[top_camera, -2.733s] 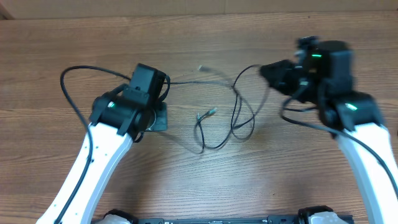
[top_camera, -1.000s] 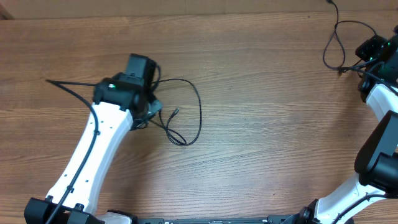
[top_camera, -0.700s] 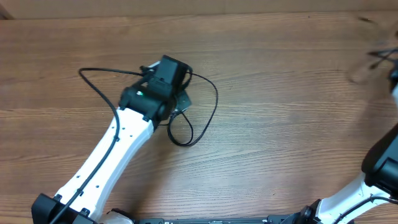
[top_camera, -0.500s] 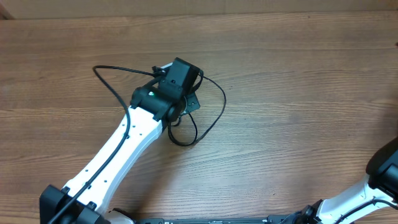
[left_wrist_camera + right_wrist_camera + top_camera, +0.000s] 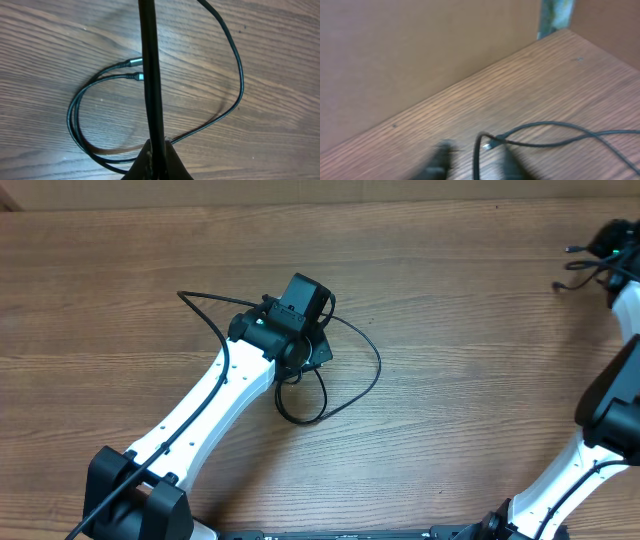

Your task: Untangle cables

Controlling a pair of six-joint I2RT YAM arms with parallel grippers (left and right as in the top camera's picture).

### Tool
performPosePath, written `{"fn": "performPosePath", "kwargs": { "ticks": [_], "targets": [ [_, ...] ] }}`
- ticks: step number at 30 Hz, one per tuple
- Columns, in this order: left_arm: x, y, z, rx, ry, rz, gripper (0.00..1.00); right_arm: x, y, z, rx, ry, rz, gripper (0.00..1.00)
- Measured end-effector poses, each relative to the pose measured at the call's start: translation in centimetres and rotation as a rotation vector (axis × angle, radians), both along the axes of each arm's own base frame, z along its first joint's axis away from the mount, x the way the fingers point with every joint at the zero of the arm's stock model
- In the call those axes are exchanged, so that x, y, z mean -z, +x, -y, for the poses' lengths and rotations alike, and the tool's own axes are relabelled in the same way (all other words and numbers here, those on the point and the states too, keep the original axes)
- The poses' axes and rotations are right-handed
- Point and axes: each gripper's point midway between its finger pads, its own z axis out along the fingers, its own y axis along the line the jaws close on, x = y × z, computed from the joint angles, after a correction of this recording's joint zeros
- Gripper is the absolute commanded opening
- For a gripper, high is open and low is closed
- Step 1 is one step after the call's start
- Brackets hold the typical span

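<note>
One thin black cable (image 5: 372,375) loops on the wooden table around my left gripper (image 5: 305,340). In the left wrist view that cable (image 5: 239,85) curves right and left of the gripper (image 5: 159,159), whose jaws are shut on it; a black strand rises straight up from them. Its two plugs (image 5: 136,62) lie side by side. My right gripper (image 5: 608,248) is at the far right back corner beside the other cable (image 5: 578,268). In the blurred right wrist view, that gripper (image 5: 475,165) is open, with the cable (image 5: 545,123) and its plug (image 5: 489,145) lying between the fingers.
A brown back wall (image 5: 420,50) rises just behind the right gripper at the table's far edge. The left arm's thicker wire (image 5: 205,308) arches out to its left. Both white arms reach in from the front edge.
The left arm has carried its cable rightward towards the table's middle. The right gripper, at the far right corner, has gone from shut to open, and its cable now lies loose between the fingers.
</note>
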Motion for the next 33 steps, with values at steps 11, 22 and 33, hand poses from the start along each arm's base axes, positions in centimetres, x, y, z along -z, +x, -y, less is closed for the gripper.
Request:
{"fn": "performPosePath", "kwargs": {
  "ticks": [11, 22, 33],
  "targets": [
    [-1.5, 2.2, 2.6, 0.083, -0.102, 0.115, 0.04, 1.9, -5.0, -0.3, 0.147, 0.176, -0.191, 1.0],
    [-5.7, 5.9, 6.5, 0.235, -0.245, 0.359, 0.18, -7.4, -12.6, -17.8, -0.257, 0.599, -0.343, 1.0],
    [-0.6, 2.8, -1.8, 0.085, 0.097, 0.13, 0.83, -0.6, -15.5, -33.9, -0.726, 0.435, -0.623, 1.0]
  ]
}}
